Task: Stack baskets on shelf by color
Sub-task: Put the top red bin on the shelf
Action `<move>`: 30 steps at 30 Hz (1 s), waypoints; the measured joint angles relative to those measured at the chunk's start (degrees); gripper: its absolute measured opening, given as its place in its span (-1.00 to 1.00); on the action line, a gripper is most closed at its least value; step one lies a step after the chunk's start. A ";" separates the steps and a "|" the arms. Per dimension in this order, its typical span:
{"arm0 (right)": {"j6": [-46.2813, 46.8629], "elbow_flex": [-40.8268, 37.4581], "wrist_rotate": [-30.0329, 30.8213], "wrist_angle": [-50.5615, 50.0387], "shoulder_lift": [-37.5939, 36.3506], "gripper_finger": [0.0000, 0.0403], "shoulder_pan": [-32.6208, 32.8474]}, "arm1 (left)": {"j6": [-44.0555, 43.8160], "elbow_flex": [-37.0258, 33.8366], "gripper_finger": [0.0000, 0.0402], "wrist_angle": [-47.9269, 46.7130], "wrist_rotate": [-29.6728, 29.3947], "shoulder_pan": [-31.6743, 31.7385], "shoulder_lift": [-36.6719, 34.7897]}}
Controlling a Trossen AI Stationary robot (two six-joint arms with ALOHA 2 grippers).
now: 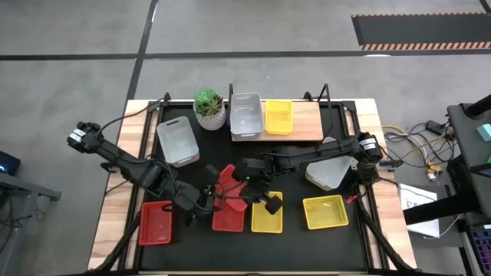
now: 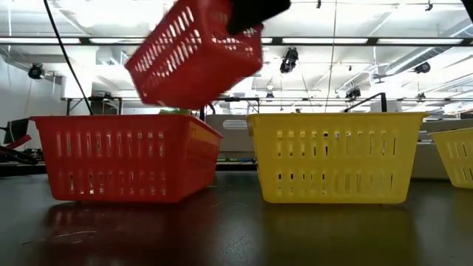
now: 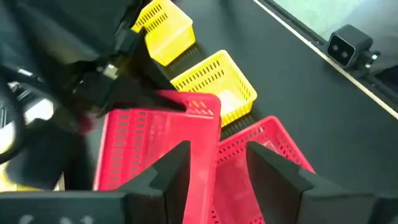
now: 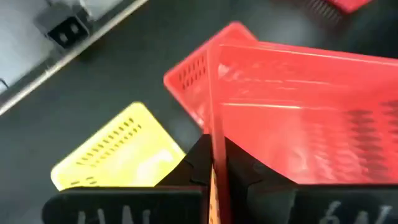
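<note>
A red basket (image 1: 230, 184) hangs tilted above the table in my right gripper (image 4: 214, 158), which is shut on it; in the low view the red basket (image 2: 194, 53) floats above another red basket (image 2: 126, 159). My left gripper (image 3: 219, 149) is open right beside the lifted basket (image 3: 155, 134), near that second red basket (image 1: 228, 218). A third red basket (image 1: 156, 224) and two yellow ones (image 1: 267, 212) (image 1: 325, 212) rest on their bottoms on the black mat. The shelf (image 1: 307, 123) carries a white-grey basket (image 1: 245, 115) and a yellow basket (image 1: 278, 116). My right gripper pinches the lifted red basket's side wall at its rim (image 4: 213, 134), one finger inside the basket and one outside. The basket is clear of the table and tilted. My left gripper: whether its finger (image 3: 171, 171) touches the lifted basket, I cannot tell.
A white-grey basket (image 1: 178, 140) stands on the mat left of the white pot with the plant (image 1: 209, 109). Another white-grey basket (image 1: 330, 172) lies tilted under the right arm. The shelf's right part is bare wood.
</note>
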 joint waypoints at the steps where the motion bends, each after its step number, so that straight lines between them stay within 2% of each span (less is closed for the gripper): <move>1: -0.19 -0.07 1.00 -1.16 0.00 -0.96 0.09 | 0.11 0.00 -0.30 -0.40 0.00 0.00 -0.10; 5: -1.10 -0.21 6.44 -8.03 -1.01 -0.96 -0.27 | 1.78 0.00 -0.30 -1.34 0.00 -0.02 -1.66; 9: -0.70 -0.21 10.29 -12.54 -5.32 -0.96 -0.98 | 2.34 0.02 -0.30 1.33 0.02 -0.13 -4.68; 15: 0.31 -0.36 14.93 -13.89 -13.45 -0.96 -4.31 | 2.26 -0.02 -0.30 7.21 0.02 -0.13 -8.31; 19: 2.27 -2.80 17.86 -13.54 -18.36 -0.96 -8.47 | 1.30 -0.10 -0.30 7.98 0.02 -0.13 -9.22; 26: 7.64 -16.88 19.39 -6.20 -27.50 -0.96 -17.43 | 1.19 -0.42 -0.30 7.91 0.06 -0.26 -7.18; 30: 7.60 -26.17 19.81 0.72 -33.86 -0.96 -22.85 | 1.15 -0.48 -0.30 8.02 0.10 -0.45 -5.81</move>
